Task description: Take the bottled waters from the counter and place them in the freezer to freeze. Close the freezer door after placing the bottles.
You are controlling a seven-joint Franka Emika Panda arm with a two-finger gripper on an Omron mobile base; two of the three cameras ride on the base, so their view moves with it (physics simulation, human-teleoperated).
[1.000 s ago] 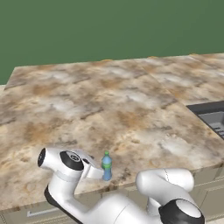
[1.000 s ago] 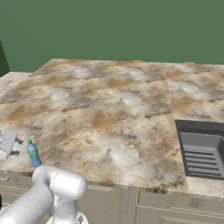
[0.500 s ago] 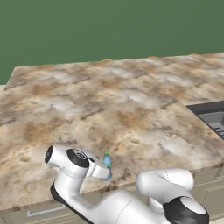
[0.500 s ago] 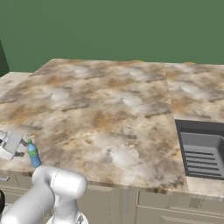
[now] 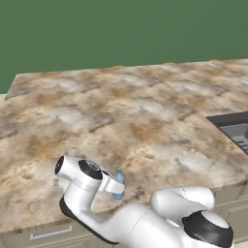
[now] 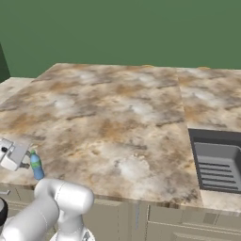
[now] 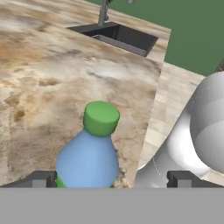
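A blue-tinted water bottle with a green cap stands upright on the marbled counter, close to its front edge. From the hand view it sits between my gripper's spread fingertips, nearer the left one, and I see no contact. My gripper is open and reaches the bottle from its left side. From the right base view the bottle stands just right of the gripper. The freezer and its door are out of view.
A dark sink is set into the counter at the right, also visible as the sink and, with its faucet, as the sink. Beige drawers run below the counter edge. A green wall stands behind.
My hand has slid right along the counter's front edge, bringing the open fingers up around the bottle. The bottle has stayed in place.
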